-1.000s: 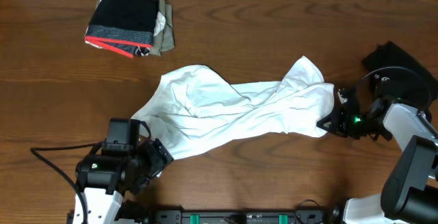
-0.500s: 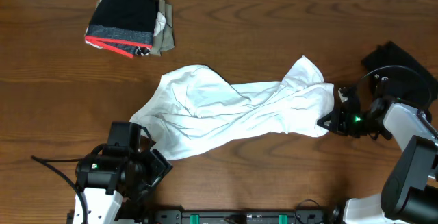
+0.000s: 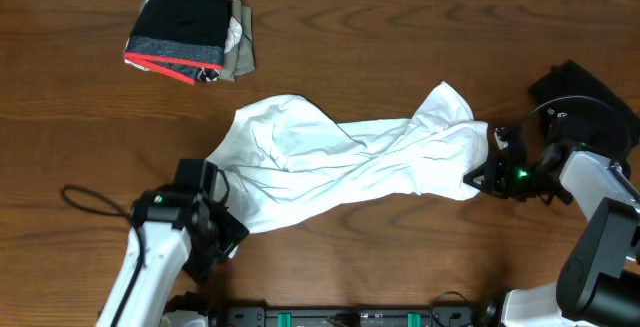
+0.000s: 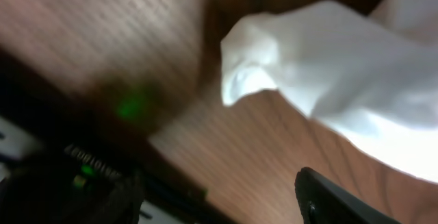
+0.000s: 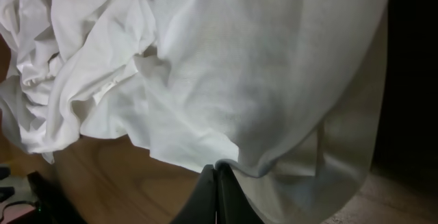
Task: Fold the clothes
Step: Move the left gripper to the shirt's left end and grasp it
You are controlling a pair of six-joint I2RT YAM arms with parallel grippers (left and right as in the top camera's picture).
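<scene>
the white shirt (image 3: 350,162) stretches left to right, its right end pinched in the closed right gripper (image 3: 480,179), its loose left corner just beyond the empty, wide-spread left gripper (image 3: 225,235).

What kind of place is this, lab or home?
Likely a robot lab bench, not a home: a wooden table, a left arm and right arm mounted at its near edge, a crumpled white shirt and a pile of folded clothes.

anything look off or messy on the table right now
The white shirt lies bunched and twisted across the table, not spread flat, its right edge pinched in the right fingers. Nothing looks spilled or torn.
</scene>
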